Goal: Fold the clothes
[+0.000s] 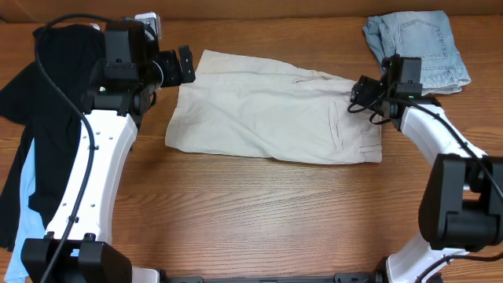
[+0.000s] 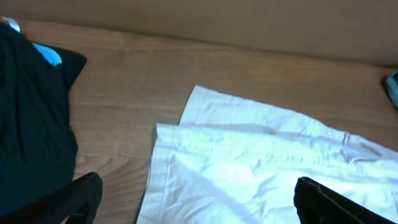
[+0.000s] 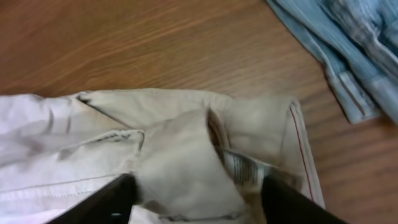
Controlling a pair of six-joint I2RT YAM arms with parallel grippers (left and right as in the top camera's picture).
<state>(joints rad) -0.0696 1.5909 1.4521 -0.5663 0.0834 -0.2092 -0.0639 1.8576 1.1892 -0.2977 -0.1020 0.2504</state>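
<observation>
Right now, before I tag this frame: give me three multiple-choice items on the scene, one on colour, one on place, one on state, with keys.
1. What colour is the shirt showing from under the black top?
A red. B light blue. C green.
2. Where do the denim shorts lie?
A on the black top. B at the table's far right corner, apart from the khaki shorts. C under the khaki shorts.
3. How does the left gripper stand?
A shut on the black top. B shut on the khaki shorts. C open, holding nothing.

Key:
1 B: pale blue cloth shows along the black top's edge in the overhead view.
2 B: the right wrist view shows bare wood between the two pairs of shorts.
3 C: the left wrist view shows its fingers wide apart, gripping nothing.
</observation>
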